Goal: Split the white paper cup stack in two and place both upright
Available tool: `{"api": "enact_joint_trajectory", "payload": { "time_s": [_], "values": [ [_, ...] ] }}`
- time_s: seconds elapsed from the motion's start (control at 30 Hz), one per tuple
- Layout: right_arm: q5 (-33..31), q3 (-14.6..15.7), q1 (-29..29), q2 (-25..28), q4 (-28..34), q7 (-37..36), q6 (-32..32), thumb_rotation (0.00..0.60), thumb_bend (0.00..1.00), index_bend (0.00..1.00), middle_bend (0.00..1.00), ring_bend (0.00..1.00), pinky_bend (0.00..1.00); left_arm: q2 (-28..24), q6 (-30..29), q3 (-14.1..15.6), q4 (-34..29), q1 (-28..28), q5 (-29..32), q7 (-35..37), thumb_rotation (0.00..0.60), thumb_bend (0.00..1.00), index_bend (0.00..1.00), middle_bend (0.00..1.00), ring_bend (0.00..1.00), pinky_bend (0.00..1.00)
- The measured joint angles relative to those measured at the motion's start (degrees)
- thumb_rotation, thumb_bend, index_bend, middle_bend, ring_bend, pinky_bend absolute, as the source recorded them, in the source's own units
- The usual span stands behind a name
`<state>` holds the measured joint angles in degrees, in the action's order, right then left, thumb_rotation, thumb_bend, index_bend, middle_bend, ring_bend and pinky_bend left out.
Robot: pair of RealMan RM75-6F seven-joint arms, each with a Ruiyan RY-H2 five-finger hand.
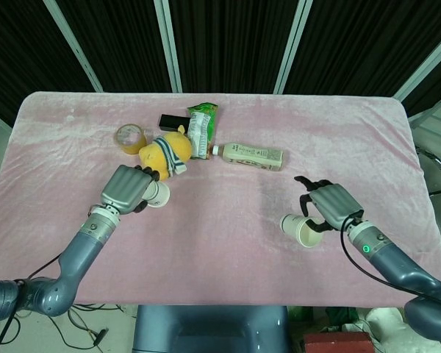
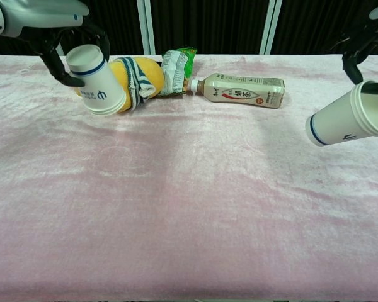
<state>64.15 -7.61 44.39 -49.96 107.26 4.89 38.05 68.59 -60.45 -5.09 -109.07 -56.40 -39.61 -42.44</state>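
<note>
Each hand holds one stack of white paper cups with a blue band. My left hand [image 1: 127, 188] [image 2: 43, 19] grips the left cup stack [image 1: 157, 195] [image 2: 96, 80] from above, just in front of the yellow plush toy. That stack is tilted, closed base up and left, mouth down and right. My right hand [image 1: 329, 205] [image 2: 367, 43] grips the right cup stack [image 1: 298, 229] [image 2: 346, 121] near its rim. It leans with its base down-left and open mouth up-right, low over the pink cloth [image 1: 228, 235].
Behind the left cup stack lie a yellow plush toy [image 1: 169, 149] [image 2: 137, 80], a tape roll [image 1: 130, 137], a black box [image 1: 173, 120] and a green snack packet [image 1: 202, 129] [image 2: 175, 70]. A milk-tea bottle [image 1: 253, 155] [image 2: 242, 90] lies on its side at centre back.
</note>
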Motion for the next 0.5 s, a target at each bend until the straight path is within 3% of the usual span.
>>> {"api": "enact_joint_trajectory", "payload": {
  "time_s": [0.2,0.5],
  "values": [
    [-10.5,2.2,3.9,-4.3,0.2,10.7,0.7,0.600,0.40,0.86,0.03,0.21,0.19,-0.8,2.0,2.8,-1.0,-0.2,4.6,-1.3,0.600,0.36,0.49,0.49,0.36,0.65],
    [-24.6,5.6,9.5,-10.8,1.0,22.6,6.3,0.600,0.40,0.86,0.02,0.20,0.19,-1.5,4.2,3.1,0.6,0.9,5.0,2.8,0.600,0.34,0.48,0.47,0.34,0.65]
  ]
}}
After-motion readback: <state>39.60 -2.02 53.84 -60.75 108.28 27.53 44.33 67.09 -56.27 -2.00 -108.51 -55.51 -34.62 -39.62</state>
